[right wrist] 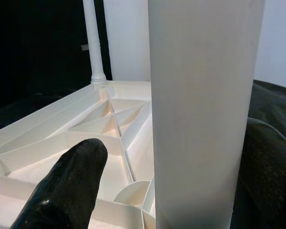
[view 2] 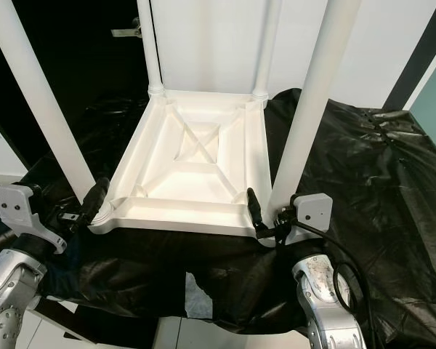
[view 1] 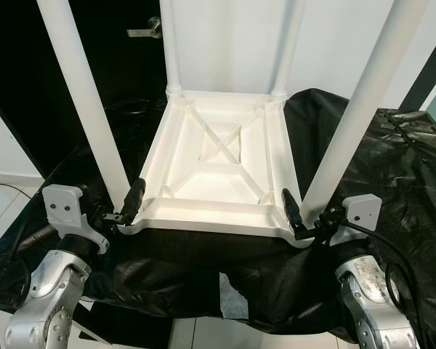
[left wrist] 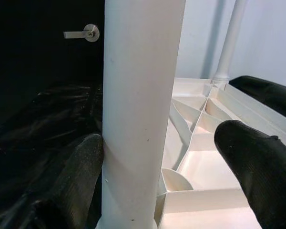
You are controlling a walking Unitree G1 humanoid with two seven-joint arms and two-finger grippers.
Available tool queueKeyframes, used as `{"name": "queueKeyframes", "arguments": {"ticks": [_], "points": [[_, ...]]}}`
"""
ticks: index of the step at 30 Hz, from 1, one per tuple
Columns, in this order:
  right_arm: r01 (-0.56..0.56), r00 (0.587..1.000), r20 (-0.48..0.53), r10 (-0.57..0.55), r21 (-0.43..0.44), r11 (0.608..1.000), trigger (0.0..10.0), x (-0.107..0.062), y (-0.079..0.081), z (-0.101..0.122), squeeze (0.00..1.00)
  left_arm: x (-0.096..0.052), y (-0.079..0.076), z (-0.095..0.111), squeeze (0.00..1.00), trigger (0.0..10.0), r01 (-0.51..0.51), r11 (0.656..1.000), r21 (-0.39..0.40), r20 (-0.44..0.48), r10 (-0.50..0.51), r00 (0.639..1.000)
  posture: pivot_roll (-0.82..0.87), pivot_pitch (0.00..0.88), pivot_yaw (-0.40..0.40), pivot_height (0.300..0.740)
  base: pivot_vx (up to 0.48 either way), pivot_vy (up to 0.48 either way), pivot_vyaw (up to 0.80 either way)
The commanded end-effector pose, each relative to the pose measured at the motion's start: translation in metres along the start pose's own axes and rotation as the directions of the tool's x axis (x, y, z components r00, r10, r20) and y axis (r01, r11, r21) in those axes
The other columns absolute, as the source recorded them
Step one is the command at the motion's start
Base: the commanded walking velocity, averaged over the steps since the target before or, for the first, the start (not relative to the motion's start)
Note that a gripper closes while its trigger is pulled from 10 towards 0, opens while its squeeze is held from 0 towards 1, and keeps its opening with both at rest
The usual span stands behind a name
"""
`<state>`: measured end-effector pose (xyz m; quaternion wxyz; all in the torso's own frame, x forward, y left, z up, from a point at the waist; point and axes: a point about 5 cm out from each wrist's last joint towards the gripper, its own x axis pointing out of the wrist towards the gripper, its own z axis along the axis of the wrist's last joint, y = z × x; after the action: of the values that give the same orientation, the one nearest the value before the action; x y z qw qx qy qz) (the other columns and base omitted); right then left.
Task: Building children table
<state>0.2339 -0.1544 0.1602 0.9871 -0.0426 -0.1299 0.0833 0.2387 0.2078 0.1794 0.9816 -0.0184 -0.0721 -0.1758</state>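
A white plastic children's table (view 1: 203, 217) lies upside down on black sheeting, its ribbed underside facing up. All of its legs stand upright in the corners. My left gripper (view 1: 125, 207) straddles the base of the near-left leg (view 1: 83, 94), open. In the left wrist view one finger (left wrist: 78, 181) touches that leg (left wrist: 138, 105), while the other finger (left wrist: 257, 167) stands well apart. My right gripper (view 1: 307, 217) straddles the base of the near-right leg (view 1: 356, 109), also open. In the right wrist view one finger (right wrist: 69, 186) stands clear of that leg (right wrist: 200, 109).
Black plastic sheeting (view 1: 392, 167) covers the work surface, with a tear (view 1: 232, 294) at its front edge. A dark door with a lever handle (view 1: 147, 30) is behind on the left, next to a white wall. Pale floor tiles (view 1: 0, 211) show on the left.
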Motion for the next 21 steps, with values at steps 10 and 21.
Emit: {"name": "queueKeyframes", "arguments": {"ticks": [10,21], "points": [[-0.002,1.000,0.015,0.002,-0.022,1.000,10.0,0.003,-0.004,-0.001,0.00,0.003,-0.011,-0.003,0.00,10.0,0.133,0.991,0.007,-0.015,-0.133,0.991,0.05,0.000,-0.034,0.740,0.000,0.000,0.00],[0.017,1.000,0.019,-0.017,0.003,1.000,10.0,-0.003,-0.006,0.000,0.00,-0.009,-0.013,-0.003,0.00,10.0,0.233,0.973,-0.003,-0.032,-0.233,0.972,0.03,0.000,-0.032,0.740,0.000,0.000,0.00]]}}
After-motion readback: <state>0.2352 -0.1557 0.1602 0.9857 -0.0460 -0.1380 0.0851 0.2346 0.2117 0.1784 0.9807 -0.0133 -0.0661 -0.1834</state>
